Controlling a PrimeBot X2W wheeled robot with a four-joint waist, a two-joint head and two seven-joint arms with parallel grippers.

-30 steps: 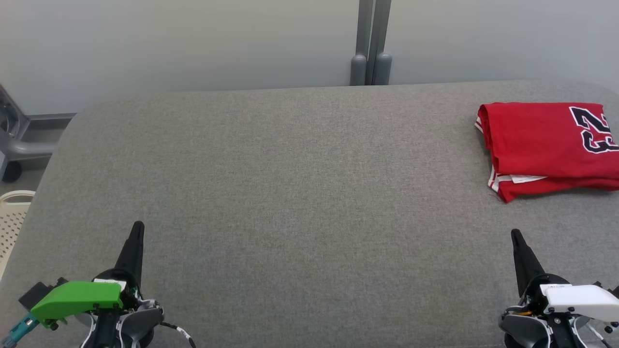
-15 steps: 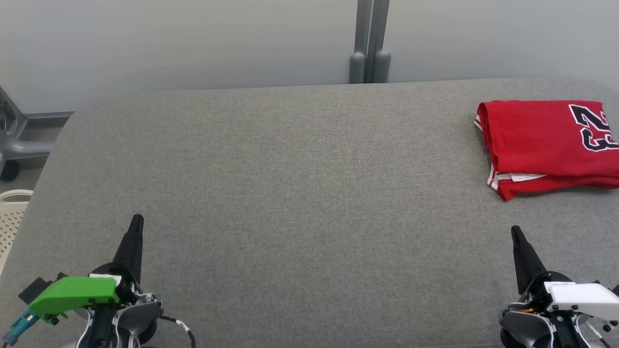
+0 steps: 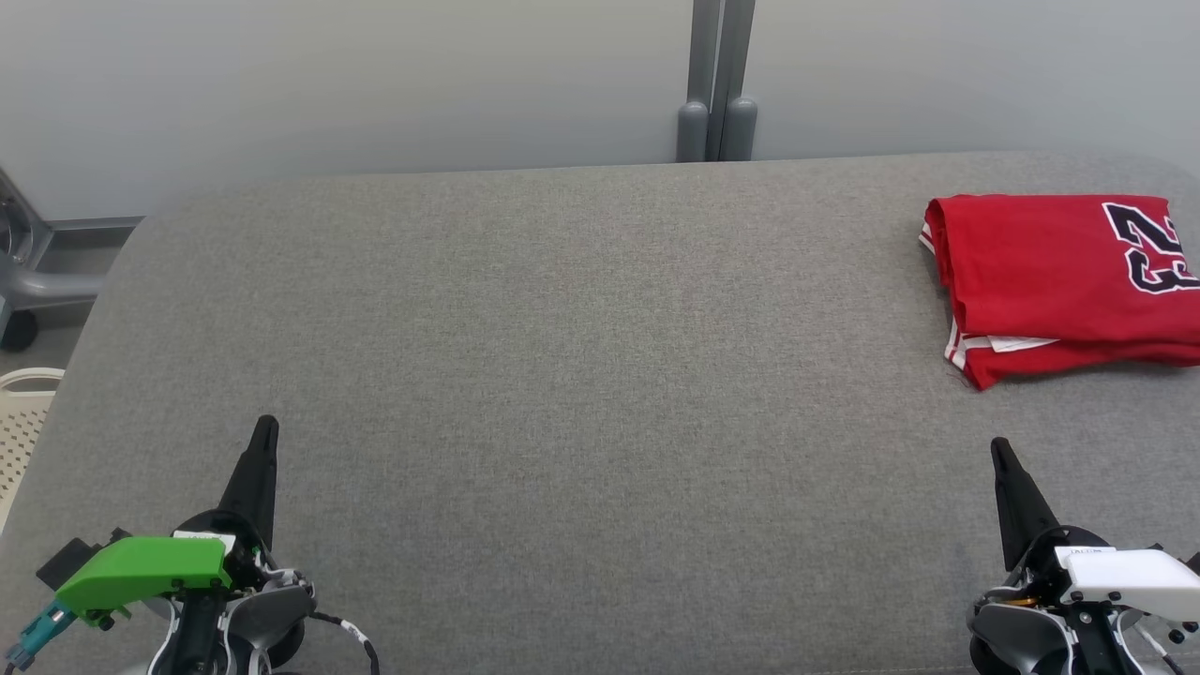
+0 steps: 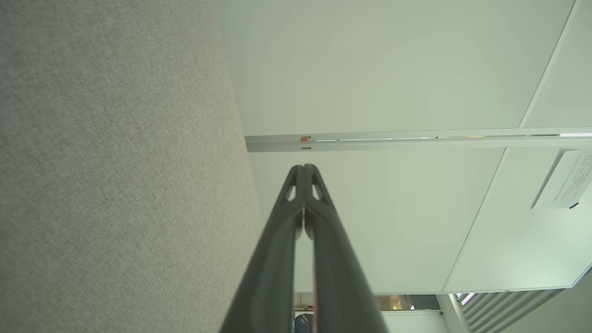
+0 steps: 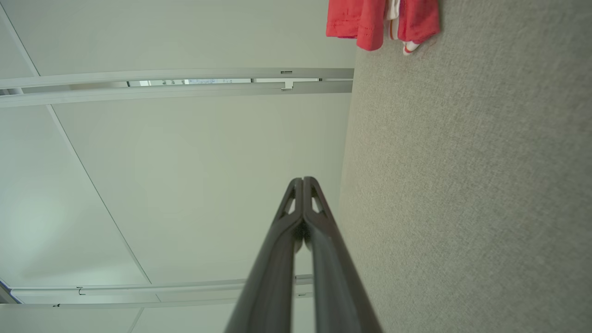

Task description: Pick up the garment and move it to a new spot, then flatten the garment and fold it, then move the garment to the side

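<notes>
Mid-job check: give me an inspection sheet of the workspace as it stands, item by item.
Surface: grey fabric-covered table, flat and smooth.
Job's things: red jersey, folded, lying at the table's far right, cut off by the head view's right edge.
Clutter: nothing seen.
Grippers: left gripper and right gripper both shut, holding nothing, low at the near corners, apart from the jersey.
Cables: black cable loops at the left gripper's base, away from the jersey.
Surroundings: pale wall panels and grey post behind; cream basket and grey wheeled frame at the left.
</notes>
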